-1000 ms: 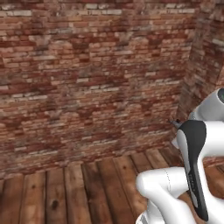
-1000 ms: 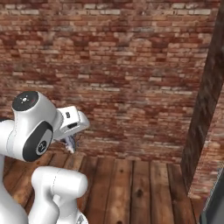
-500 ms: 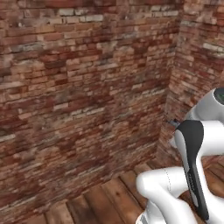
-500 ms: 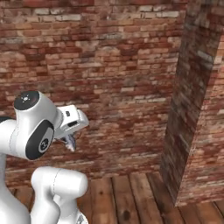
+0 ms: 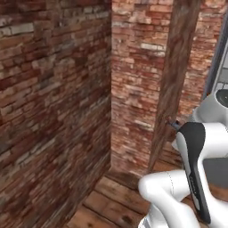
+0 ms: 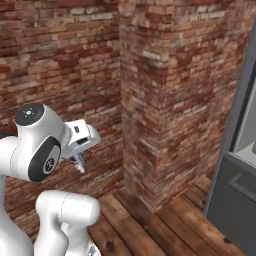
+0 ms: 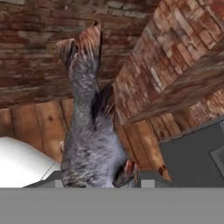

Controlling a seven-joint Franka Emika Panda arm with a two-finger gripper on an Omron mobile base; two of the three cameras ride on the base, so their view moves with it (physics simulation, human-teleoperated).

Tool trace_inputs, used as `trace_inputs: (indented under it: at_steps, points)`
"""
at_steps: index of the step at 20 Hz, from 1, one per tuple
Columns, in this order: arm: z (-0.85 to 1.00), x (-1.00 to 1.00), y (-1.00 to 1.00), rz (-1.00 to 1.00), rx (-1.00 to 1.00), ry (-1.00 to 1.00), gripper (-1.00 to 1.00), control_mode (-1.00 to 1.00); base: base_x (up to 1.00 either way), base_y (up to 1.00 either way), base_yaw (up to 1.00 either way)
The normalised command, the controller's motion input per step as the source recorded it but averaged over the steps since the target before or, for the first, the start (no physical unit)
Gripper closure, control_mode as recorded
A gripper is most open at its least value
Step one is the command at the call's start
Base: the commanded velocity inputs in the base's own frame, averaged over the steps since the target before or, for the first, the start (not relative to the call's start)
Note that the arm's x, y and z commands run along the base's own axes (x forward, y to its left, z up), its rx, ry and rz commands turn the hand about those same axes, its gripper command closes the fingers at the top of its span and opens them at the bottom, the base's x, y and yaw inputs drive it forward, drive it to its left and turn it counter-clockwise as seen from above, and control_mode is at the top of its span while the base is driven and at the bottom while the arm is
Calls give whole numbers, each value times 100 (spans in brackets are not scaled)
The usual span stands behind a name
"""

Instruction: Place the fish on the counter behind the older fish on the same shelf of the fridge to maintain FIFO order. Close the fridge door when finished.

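one dark mottled fish (image 7: pixel 89 131) hangs clenched in the claw (image 7: pixel 97 177) above a wooden floor (image 7: pixel 35 122)

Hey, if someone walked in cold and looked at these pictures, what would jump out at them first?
First, the grey-brown fish in the hand view, held in the gripper, tail pointing away toward the brick wall. Next, that red brick itself, with a corner pillar rising from the plank floor. Last, a dark grey panel at the right edge of the right base view.
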Motion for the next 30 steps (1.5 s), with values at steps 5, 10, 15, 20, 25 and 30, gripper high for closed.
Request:
trace_inputs:
  at_steps: [5,10,15,20,25,30]
  points:
    - [0,0,0,0,0,0,100,100,51,3,-75]
    - [0,0,0,0,0,0,100,100,91,9,-65]
    - [0,0,0,0,0,0,100,100,100,-5,-41]
    - [0,0,0,0,0,0,100,100,97,1,-42]
    - [0,0,0,0,0,0,100,100,90,8,-54]
    - [0,0,0,0,0,0,100,100,82,-19,-23]
